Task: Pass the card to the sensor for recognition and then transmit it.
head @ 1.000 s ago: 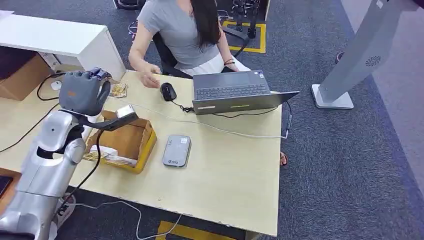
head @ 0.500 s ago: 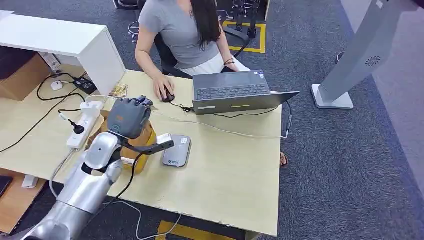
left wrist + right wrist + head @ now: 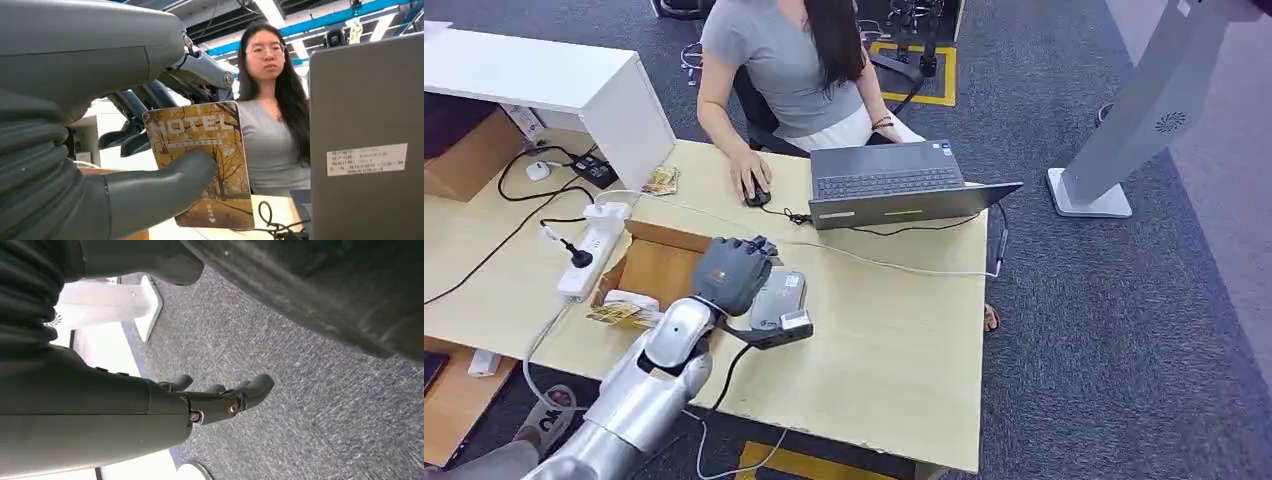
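My left hand [image 3: 734,273] hovers over the desk, right above the near-left part of the grey card sensor [image 3: 784,292] and covering some of it. In the left wrist view, the thumb [image 3: 165,182] and dark fingers pinch a yellow hotel card [image 3: 202,150] printed with autumn trees, held upright and facing the camera. The hand hides the card in the head view. My right hand [image 3: 220,396] hangs over grey carpet with its fingers loosely extended and nothing in it.
An open cardboard box [image 3: 659,268] holding more cards [image 3: 619,311] sits left of the sensor. A person [image 3: 784,60] sits across the desk with a hand on the mouse [image 3: 755,190] beside a laptop [image 3: 894,185]. A power strip [image 3: 592,247] and cables lie at the left.
My left hand has swung with the card from above the box to the right and nearer, reaching the sensor. The person's hand has settled on the mouse.
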Robot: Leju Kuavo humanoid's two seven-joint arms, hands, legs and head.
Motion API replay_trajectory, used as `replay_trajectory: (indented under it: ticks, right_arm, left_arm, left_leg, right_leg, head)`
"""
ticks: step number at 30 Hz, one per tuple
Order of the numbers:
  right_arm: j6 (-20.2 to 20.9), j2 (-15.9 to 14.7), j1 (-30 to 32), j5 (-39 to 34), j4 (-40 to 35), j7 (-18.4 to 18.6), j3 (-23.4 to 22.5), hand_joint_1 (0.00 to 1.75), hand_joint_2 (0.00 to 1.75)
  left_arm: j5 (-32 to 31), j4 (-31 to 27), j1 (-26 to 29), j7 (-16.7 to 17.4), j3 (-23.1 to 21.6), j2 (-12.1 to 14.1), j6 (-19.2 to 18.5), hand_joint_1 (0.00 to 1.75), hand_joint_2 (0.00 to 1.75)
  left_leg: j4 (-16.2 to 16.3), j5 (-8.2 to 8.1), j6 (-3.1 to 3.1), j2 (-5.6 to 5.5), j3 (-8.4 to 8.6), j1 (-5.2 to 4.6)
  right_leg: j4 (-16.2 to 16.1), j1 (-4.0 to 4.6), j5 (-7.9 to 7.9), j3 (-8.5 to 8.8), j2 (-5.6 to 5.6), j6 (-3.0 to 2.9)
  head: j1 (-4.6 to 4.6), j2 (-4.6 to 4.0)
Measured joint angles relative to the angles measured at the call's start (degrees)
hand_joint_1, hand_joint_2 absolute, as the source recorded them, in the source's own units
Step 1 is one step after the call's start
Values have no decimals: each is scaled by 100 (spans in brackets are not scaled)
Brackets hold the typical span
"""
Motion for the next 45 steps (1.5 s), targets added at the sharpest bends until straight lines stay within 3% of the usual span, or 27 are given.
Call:
replay_trajectory:
  ticks: [6, 13, 24, 28, 32, 37, 45]
  right_arm:
    - [42, 4, 0, 20, 0, 0, -18, 0, 175]
    - [50, 11, 1, 44, 0, 28, -72, 0, 175]
    - [50, 28, 0, 101, 0, 39, -175, 0, 175]
    - [50, 37, 2, 96, 0, 39, -201, 0, 175]
    - [50, 44, 7, 116, 0, 31, -249, 0, 175]
    - [59, 44, 15, 212, 2, -9, -286, 0, 175]
    - [70, 42, 17, 286, 2, -26, -310, 0, 175]
  left_arm:
    - [-50, 155, 16, 46, -72, -52, -79, 175, 175]
    - [-253, 723, 7, 450, -157, -116, -804, 175, 175]
    - [-157, 1263, -365, 562, -282, -212, -1220, 175, 175]
    - [-122, 1300, -401, 717, -282, -269, -1016, 175, 175]
    - [-146, 1217, -392, 813, -280, -269, -452, 175, 175]
    - [-247, 610, -575, 715, -120, -22, 281, 175, 175]
    - [-339, 144, -990, 555, 254, 394, 431, 175, 175]
  left_leg:
    - [0, 0, 0, 0, 0, 0]
    - [0, 0, 0, 0, 1, 0]
    - [-2, 0, 1, -12, 32, 0]
    - [-2, 6, 7, -11, 39, 0]
    - [-1, 13, 6, -11, 27, 1]
    - [-1, 21, 2, -10, 11, 1]
    - [-1, 20, 2, -11, -2, 4]
  right_leg:
    - [0, 0, 0, 0, 0, 0]
    - [0, 0, 0, -1, 0, 0]
    - [0, -1, -3, 39, -13, 3]
    - [0, 0, 0, 45, -12, 2]
    - [3, 0, 11, 34, -10, 10]
    - [3, 1, 13, 19, -9, 9]
    - [4, 2, 12, 4, -10, 9]
  head:
    - [0, 0]
    - [-2, 0]
    - [2, 0]
    - [0, -2]
    - [0, -2]
    - [0, 0]
    - [4, 0]
